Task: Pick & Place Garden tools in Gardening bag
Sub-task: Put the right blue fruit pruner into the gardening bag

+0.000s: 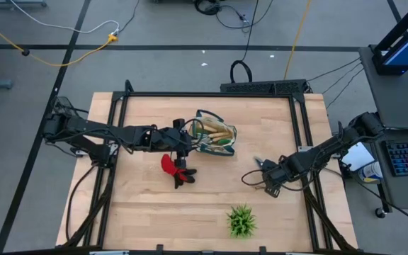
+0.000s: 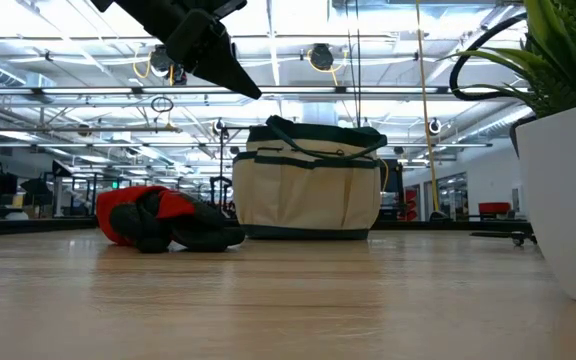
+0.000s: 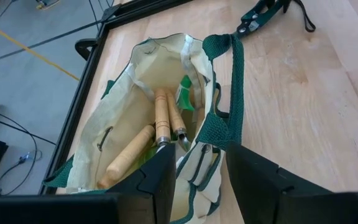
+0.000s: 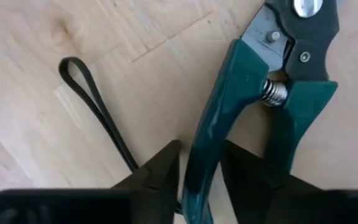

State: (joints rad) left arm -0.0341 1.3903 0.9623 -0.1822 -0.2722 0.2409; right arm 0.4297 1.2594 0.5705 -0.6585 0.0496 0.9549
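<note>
The cream gardening bag [image 1: 214, 134] with green trim stands open at mid-table; wooden-handled tools [image 3: 160, 118] lie inside it. My left gripper [image 1: 184, 134] hovers open at the bag's left rim, its fingertip [image 2: 253, 90] above the bag [image 2: 308, 185]. The bag's green loop handle [image 3: 229, 93] shows between its fingers. A red-and-black glove [image 1: 173, 170] lies flat on the table, near side of the bag. Green-handled pruning shears [image 1: 259, 165] lie on the table to the right, with my right gripper [image 1: 268, 178] closing on them from above. My right gripper is closing on one green handle [image 4: 211, 124] of the pruning shears between its two fingers [image 4: 163, 171], a little behind the spring. The fingers point down from above and lie across that handle. The shears lie flat on the table.
A green spiky plant [image 1: 241, 221] in a white pot [image 2: 568, 200] stands near the front edge, right of centre. The shears' black wrist loop [image 4: 95, 106] trails on the wood. A black frame rail [image 1: 211, 93] borders the table.
</note>
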